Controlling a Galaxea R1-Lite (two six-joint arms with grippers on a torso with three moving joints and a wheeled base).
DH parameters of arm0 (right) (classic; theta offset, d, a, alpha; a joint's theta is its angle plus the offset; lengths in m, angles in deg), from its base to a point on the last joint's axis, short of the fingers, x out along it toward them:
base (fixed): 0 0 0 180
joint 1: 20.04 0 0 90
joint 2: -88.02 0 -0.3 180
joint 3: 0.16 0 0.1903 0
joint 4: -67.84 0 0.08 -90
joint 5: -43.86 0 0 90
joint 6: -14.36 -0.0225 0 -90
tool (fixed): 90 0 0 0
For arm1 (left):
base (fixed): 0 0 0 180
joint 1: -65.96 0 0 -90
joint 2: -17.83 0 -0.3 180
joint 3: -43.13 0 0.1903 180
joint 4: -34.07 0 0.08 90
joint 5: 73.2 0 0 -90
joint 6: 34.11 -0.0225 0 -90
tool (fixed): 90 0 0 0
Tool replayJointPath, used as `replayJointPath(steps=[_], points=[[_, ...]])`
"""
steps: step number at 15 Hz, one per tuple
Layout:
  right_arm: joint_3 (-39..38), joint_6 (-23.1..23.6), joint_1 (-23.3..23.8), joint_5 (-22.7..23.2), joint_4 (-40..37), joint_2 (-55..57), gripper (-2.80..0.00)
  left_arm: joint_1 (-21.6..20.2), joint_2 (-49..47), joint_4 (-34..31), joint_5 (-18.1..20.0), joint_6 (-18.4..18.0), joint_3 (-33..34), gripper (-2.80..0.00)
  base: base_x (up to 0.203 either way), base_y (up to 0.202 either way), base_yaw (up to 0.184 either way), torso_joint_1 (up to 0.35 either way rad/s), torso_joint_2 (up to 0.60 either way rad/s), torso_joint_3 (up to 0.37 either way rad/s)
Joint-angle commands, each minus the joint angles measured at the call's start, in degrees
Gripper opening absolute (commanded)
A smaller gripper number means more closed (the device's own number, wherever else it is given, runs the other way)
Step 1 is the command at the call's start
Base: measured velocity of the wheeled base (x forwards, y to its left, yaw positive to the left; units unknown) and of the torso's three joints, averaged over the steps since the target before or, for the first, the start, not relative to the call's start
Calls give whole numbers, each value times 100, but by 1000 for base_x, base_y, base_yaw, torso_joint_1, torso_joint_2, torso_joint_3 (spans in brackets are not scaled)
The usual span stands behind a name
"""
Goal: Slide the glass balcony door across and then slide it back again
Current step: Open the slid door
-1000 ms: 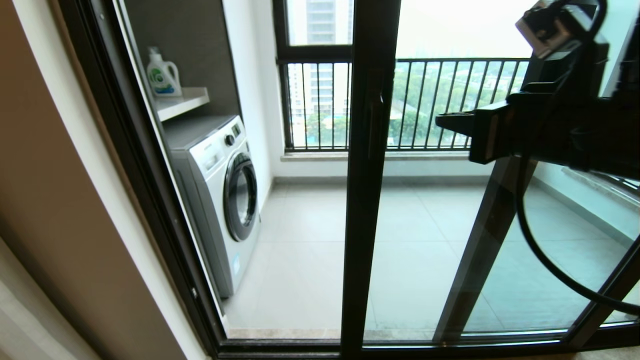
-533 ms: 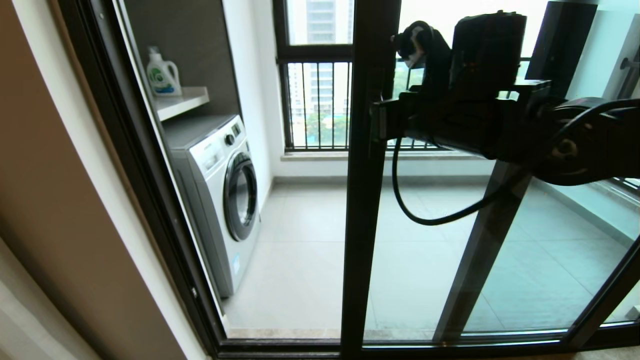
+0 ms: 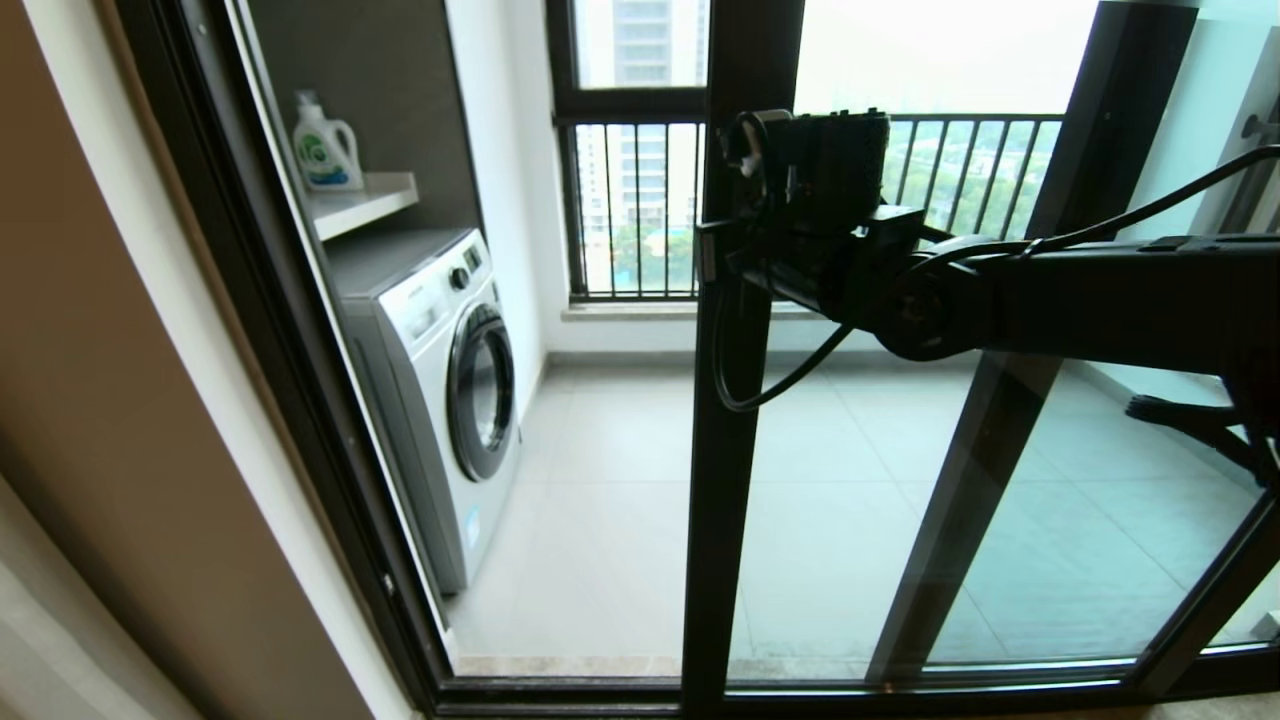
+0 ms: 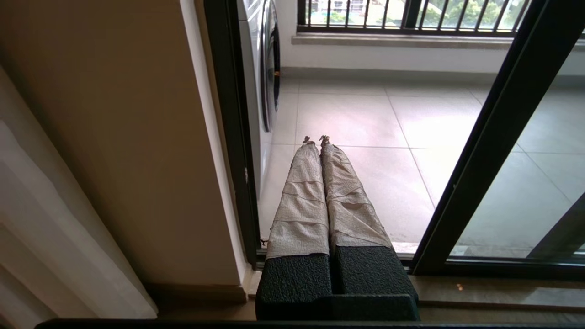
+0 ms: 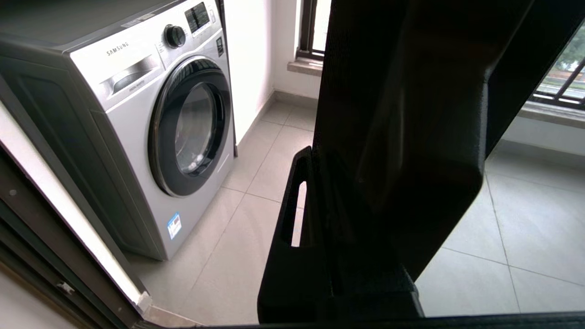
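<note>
One arm is doing the work: the right gripper (image 3: 712, 250) is pressed up to the black upright of the glass balcony door (image 3: 735, 450), right at handle height, with the door standing about mid-opening and a gap left toward the washing machine (image 3: 440, 380). For a clean slide, the push should probably be kept level and along the track, not into the glass, so nothing binds. Whether the right fingers are spread or closed can't be told, and no grip on the handle can be confirmed, since the frame blocks the middle of the right wrist view. Only the finger (image 5: 292, 214) edge is made out there. Down low by the wall, the left gripper (image 4: 316, 139) is parked, pinched together, nothing held.
</note>
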Motion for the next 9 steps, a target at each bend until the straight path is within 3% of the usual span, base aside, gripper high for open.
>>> replayJointPath(steps=[1, 9], points=[[18, 7, 192, -22, 9, 89, -280, -1, -16, 2, -2, 5, 0, -280, 0, 0, 0, 0, 0, 0], [-107, -18, 553, -47, 36, -118, -280, -1, -16, 2, -2, 2, 0, -280, 0, 0, 0, 0, 0, 0]])
